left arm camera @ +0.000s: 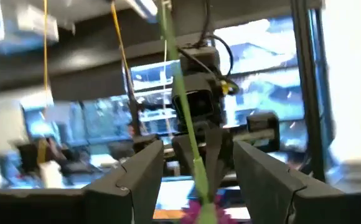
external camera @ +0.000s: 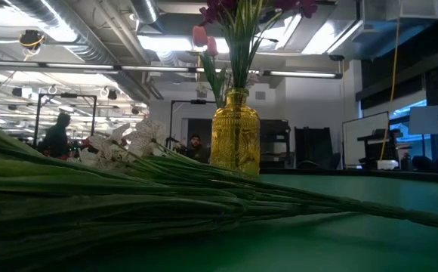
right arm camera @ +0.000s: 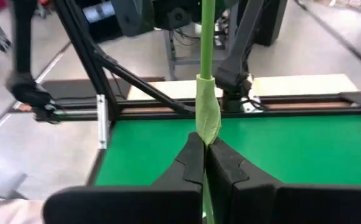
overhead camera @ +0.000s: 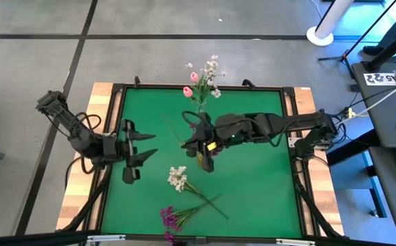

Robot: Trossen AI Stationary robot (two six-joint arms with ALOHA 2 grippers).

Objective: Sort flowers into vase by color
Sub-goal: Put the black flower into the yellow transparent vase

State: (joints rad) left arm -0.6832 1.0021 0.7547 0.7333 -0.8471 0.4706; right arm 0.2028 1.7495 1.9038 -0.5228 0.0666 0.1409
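Pinching a green stem (right arm camera: 206,93) at frame centre, the right gripper (overhead camera: 205,158) is clamped tight; the left gripper (overhead camera: 135,156) gapes empty near the mat's (overhead camera: 252,198) left edge.

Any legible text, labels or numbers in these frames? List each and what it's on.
White card on the dark desk right of the table: dark characters printed on it, too small and skewed to read with confidence.
Yellow ribbed glass vase: no label or lettering visible.
Green table mat: no markings.
Screens and equipment in the room behind: blurred, nothing readable.
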